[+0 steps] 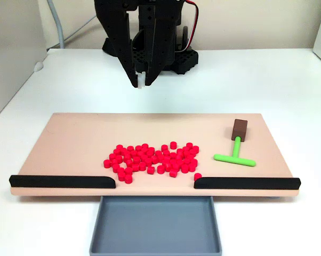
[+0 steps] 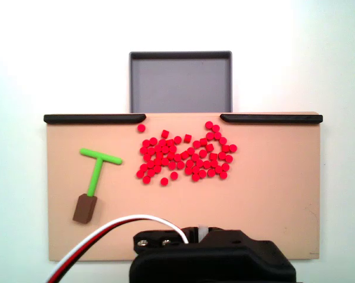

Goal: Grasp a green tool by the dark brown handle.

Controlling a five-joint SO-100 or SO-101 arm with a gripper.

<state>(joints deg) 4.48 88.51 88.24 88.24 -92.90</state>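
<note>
The green tool (image 1: 235,153) lies flat on the right part of the tan board (image 1: 70,138). Its crossbar faces the near edge and the dark brown handle (image 1: 239,129) points toward the arm. Seen from the arm's side, the green tool (image 2: 96,174) is at the left, its dark brown handle (image 2: 85,207) nearest the arm. My gripper (image 1: 142,84) hangs above the bare table behind the board, well left of the handle. Its black fingers point down, the tips closed together, holding nothing.
Several red pellets (image 1: 152,159) are heaped mid-board. Two black strips (image 1: 62,181) (image 1: 246,183) line the near edge, with a gap above a grey tray (image 1: 155,226). The arm's black body (image 2: 213,259) and its cable (image 2: 107,233) are at the bottom of the arm-side view.
</note>
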